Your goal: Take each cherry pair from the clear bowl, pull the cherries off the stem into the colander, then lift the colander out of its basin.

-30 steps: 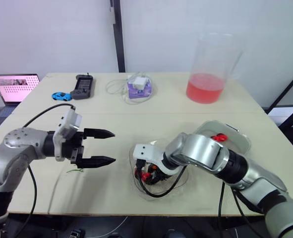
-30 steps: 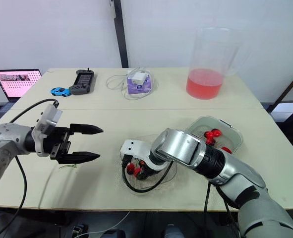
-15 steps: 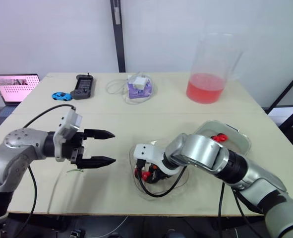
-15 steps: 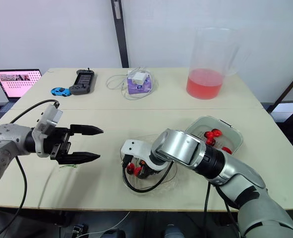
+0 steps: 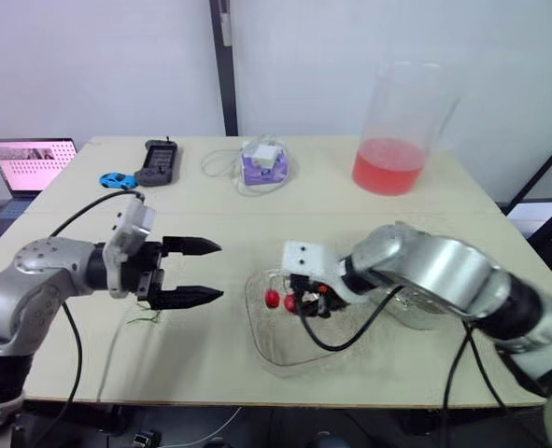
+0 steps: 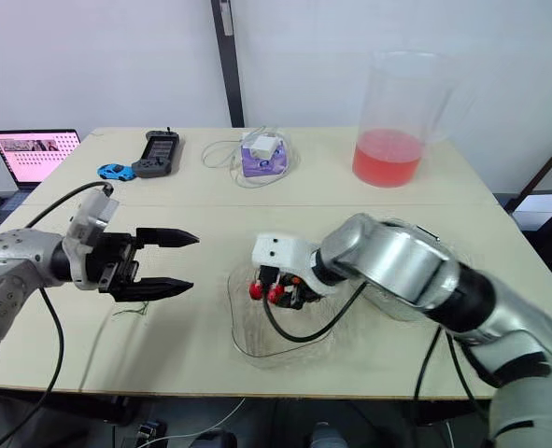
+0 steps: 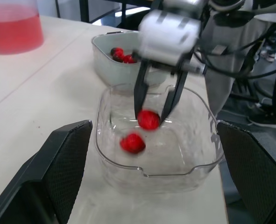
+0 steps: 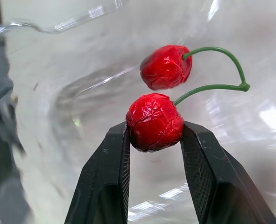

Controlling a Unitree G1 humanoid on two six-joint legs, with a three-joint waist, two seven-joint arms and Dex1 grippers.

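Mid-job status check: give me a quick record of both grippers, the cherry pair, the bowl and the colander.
right gripper: shut on one cherry of the cherry pair, held over the clear bowl
cherry pair: both cherries joined on the green stem; the second cherry hangs free
left gripper: open, holding nothing, beside the bowl and apart from it
colander: just beyond the bowl, red cherries inside
next step: likely the left gripper takes the free cherry or the stem
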